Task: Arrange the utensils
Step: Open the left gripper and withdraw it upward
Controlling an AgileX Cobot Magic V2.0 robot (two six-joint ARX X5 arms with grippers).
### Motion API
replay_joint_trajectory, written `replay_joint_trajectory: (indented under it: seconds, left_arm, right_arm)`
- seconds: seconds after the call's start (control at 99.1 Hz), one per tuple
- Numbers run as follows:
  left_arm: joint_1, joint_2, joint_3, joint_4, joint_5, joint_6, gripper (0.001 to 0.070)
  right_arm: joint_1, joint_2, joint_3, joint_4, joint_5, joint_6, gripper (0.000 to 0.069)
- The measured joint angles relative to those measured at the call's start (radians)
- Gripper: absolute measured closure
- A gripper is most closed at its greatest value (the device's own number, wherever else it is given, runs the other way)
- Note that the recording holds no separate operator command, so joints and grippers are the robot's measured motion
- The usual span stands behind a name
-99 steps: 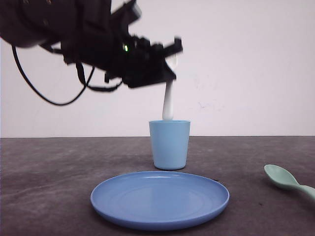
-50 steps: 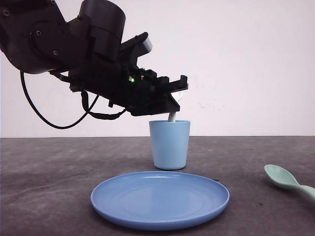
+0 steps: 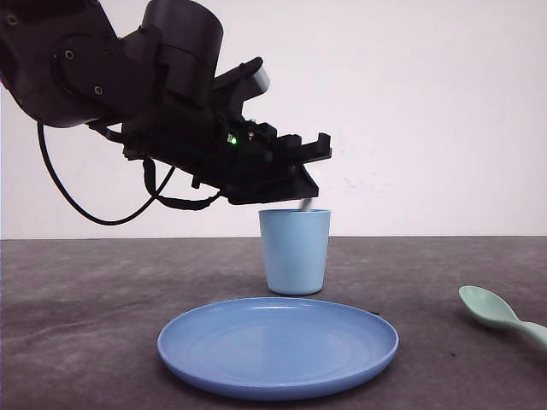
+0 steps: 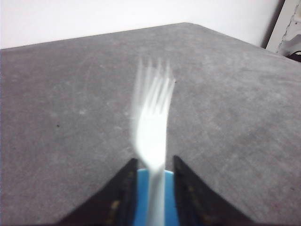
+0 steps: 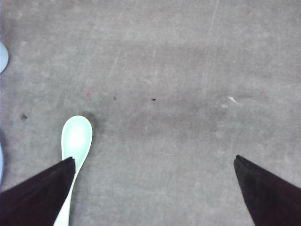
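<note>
The left gripper (image 3: 309, 175) hangs just above the rim of the light blue cup (image 3: 295, 252). Its two fingers (image 4: 123, 188) stand a little apart, and the white fork (image 4: 153, 136) passes between them, tines up and handle going down into the cup. The fork looks blurred in the left wrist view, so it is probably moving, and the fingers have let it go. The arm is most likely placed over the cup so that the fork can stand inside it with its handle down; this seems to be the step in hand.

The mint-green spoon (image 3: 500, 314) lies flat on the table (image 3: 85, 290), well to the right of the cup and apart from it. The right gripper (image 5: 153, 181) hovers over the table with its fingers wide open and nothing between them; the spoon bowl lies just beside one fingertip. This position would suit a later pick of the spoon.

The front view gives the height of the left gripper over the cup and the blue plate (image 3: 278, 346) in front of the cup, but shows of the fork a small pale piece at the rim. The left wrist view shows the four tines and the blue of the cup (image 4: 141, 197) under the fingers. The right wrist view shows the spoon's bowl (image 5: 76, 139) from above.
</note>
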Motion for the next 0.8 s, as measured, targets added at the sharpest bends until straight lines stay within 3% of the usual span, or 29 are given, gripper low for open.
replay_joint_trajectory:
  seconds: [0.131,0.242,0.494,0.797]
  left_arm:
    - [0.0,0.0,0.0,-0.001,0.0,0.006,0.0426]
    - [0.0,0.0,0.0,-0.001,0.0,0.016,0.0385]
    - [0.0,-0.143,0.0,-0.097,-0.006,0.018,0.037]
    - [0.073,-0.484,0.004,-0.482,-0.006,0.018,0.0369]
  right_arm:
    - [0.0,0.0,0.0,-0.003,0.0,0.0,0.001]
    - [0.0,0.0,0.0,-0.003,0.0,0.0,0.001]
    - [0.0,0.0,0.0,-0.003,-0.006,0.0,0.001]
    - [0.002,0.0,0.0,-0.003,-0.089,0.0,0.001]
